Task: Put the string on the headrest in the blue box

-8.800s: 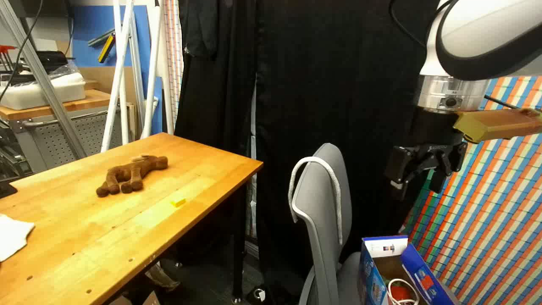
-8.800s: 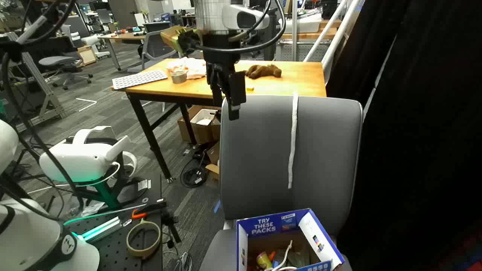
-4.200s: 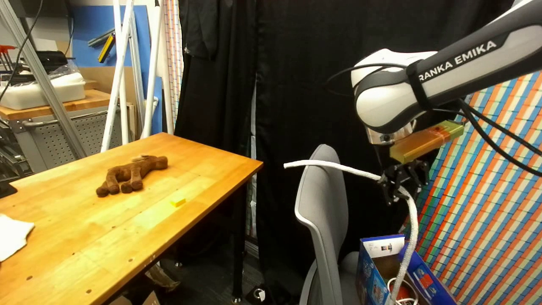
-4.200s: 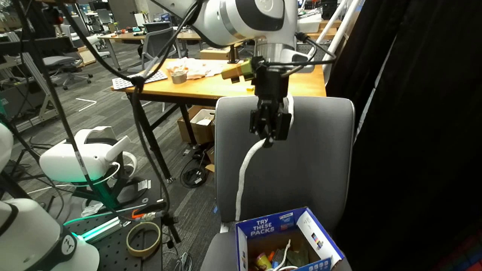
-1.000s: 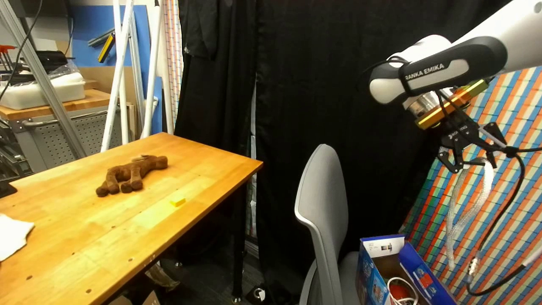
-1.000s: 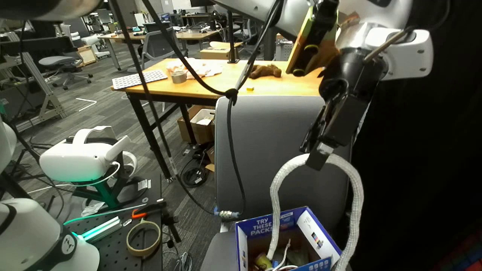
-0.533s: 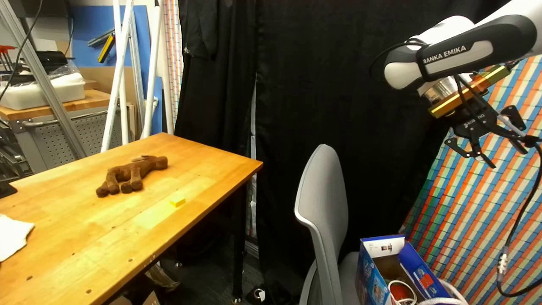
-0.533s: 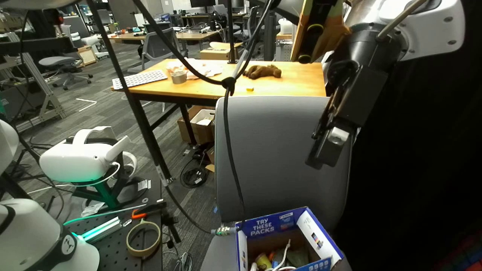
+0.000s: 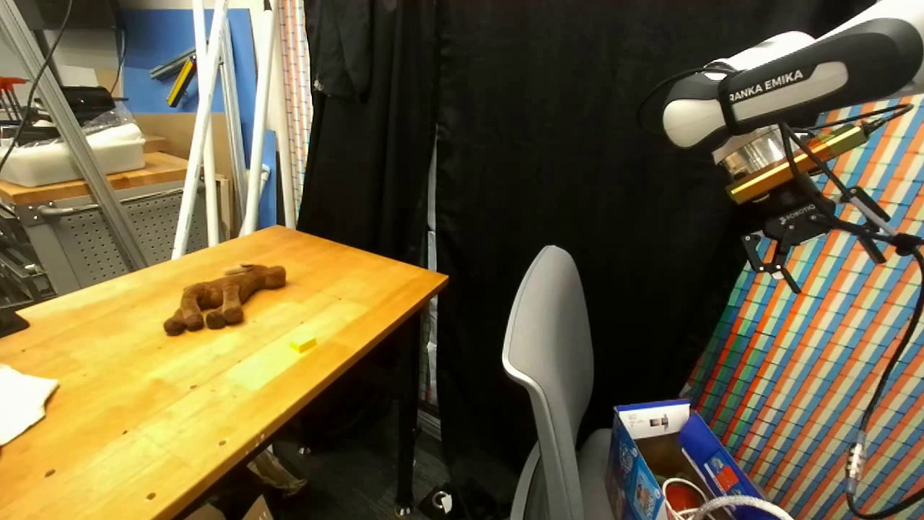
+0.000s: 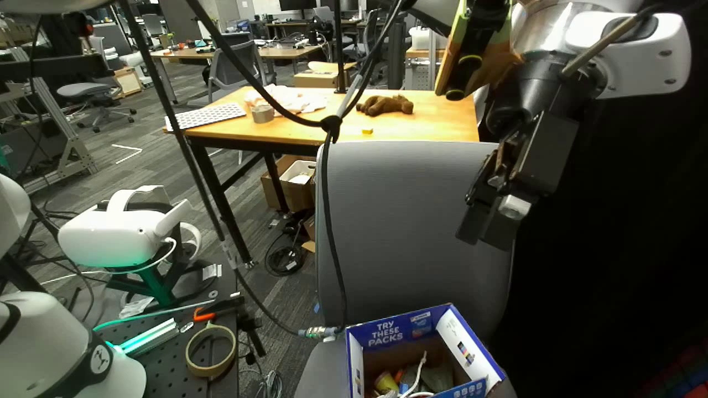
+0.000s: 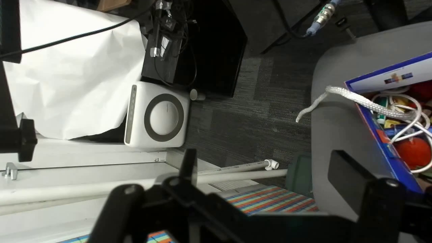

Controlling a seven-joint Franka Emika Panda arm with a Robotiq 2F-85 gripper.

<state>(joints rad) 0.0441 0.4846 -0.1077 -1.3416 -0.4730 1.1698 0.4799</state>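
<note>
The white string (image 11: 362, 100) lies across the rim of the blue box (image 11: 388, 152). One end hangs outside over the grey seat; the rest goes into the box. In an exterior view a loop of the string (image 9: 743, 500) arches over the rim of the box (image 9: 629, 469). The box also shows in an exterior view (image 10: 387, 331), where the string is mostly hidden. The headrest (image 9: 552, 289), top of the grey chair back (image 10: 409, 188), is bare. My gripper (image 9: 837, 274) is open and empty above the box's side; its fingers (image 11: 265, 165) are wide apart in the wrist view.
The box stands on the grey chair seat (image 11: 332, 60) and holds a thinner white cord loop and a red ball (image 11: 415, 153). A black cable with a metal connector (image 10: 319, 332) hangs from the arm. A wooden table (image 9: 346, 289) with a brown plush toy (image 9: 227, 296) stands behind.
The string hung over the headrest, then was carried off in my gripper. Within the last second my gripper opened, the string dropped onto the box rim, and the gripper moved slightly up and away.
</note>
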